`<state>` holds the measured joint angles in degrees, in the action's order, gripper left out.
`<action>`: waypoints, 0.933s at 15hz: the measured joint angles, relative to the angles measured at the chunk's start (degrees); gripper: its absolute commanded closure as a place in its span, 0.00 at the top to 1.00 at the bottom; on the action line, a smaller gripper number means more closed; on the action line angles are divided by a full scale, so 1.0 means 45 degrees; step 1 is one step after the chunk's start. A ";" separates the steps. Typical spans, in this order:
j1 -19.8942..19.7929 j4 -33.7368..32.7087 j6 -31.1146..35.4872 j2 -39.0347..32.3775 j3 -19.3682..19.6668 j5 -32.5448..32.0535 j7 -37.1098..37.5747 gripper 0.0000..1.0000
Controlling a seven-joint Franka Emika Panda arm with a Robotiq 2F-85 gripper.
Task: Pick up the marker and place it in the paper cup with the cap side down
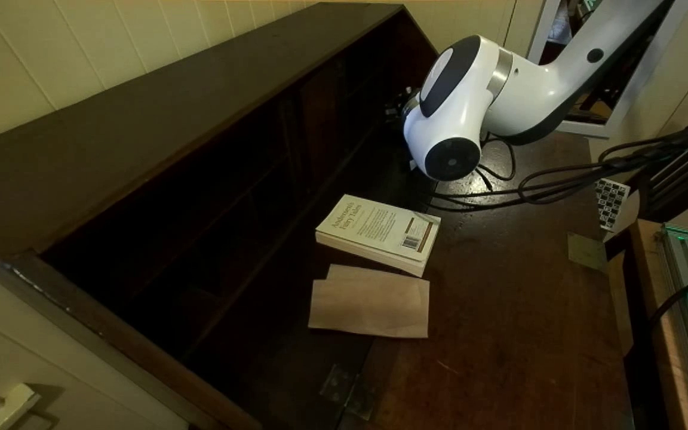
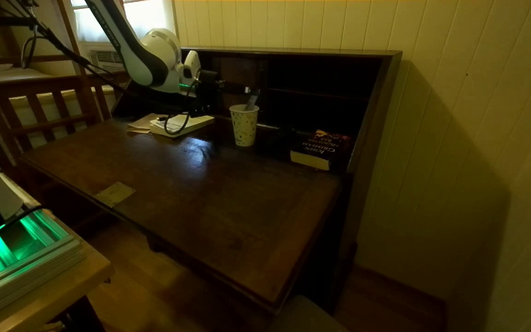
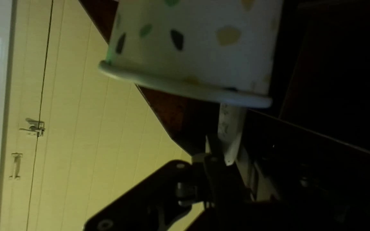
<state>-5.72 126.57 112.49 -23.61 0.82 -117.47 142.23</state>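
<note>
- Side table (image 2: 91,272), pale wood, far left in an exterior view; bears a metal frame (image 2: 26,273) glowing green.
- Wooden railing (image 2: 53,123), brown, slatted, standing behind.
- Window (image 2: 148,14), bright, in the background; a vented unit (image 2: 106,60) set below it.
- Brass-coloured plate (image 2: 115,193), one, flush with the top near the front edge of the desk (image 2: 228,193), itself dark brown and glossy in places.
- Paper sheets (image 1: 380,307), brown, overlapping, laid flat on the desk.
- Robot arm (image 2: 159,55), white and black, reaching in from upper left; dark cables (image 1: 624,160) beside it, seen in an exterior view.
- White book (image 1: 380,233), lying flat just beside the sheets, lettered "Andersen's Fairy Tales".
- Tool (image 2: 249,91), black, its tip above the rim of the paper cup (image 2: 244,129), at the upper end of the marker (image 3: 231,128); whether clenched on the marker or released, cannot be told.
- Paper cup, white, tapered, upright on the desk, between the white book and the dark book (image 2: 323,150); flecked green, yellowish and black in the wrist view.
- Marker, pale, faintly printed, standing tilted in the cup; upper part projecting past the rim, lower end hidden inside; which end points down, not determinable.
- Dark book, thick, lying flat, lettered "John Grisham".
- Wall (image 2: 454,138), pale yellowish boards, far right.
</note>
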 measured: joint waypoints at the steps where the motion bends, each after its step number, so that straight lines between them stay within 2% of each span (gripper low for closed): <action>1: 0.0000 0.0012 0.0000 0.0000 -0.0001 0.0000 0.0000 0.04; 3: 0.0000 0.0038 0.0001 0.0000 -0.0007 0.0000 0.0000 0.05; 4: 0.0000 0.0054 0.0001 0.0000 -0.0013 0.0000 0.0000 0.12; 5: 0.0000 0.0071 0.0001 0.0000 -0.0018 0.0000 0.0000 0.34; 6: 0.0000 0.0090 0.0002 0.0000 -0.0021 0.0000 0.0000 0.43; 14: 0.0001 0.0145 0.0002 0.0001 -0.0086 0.0000 0.0000 0.96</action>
<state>-5.72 127.22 112.50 -23.60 0.43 -117.47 142.23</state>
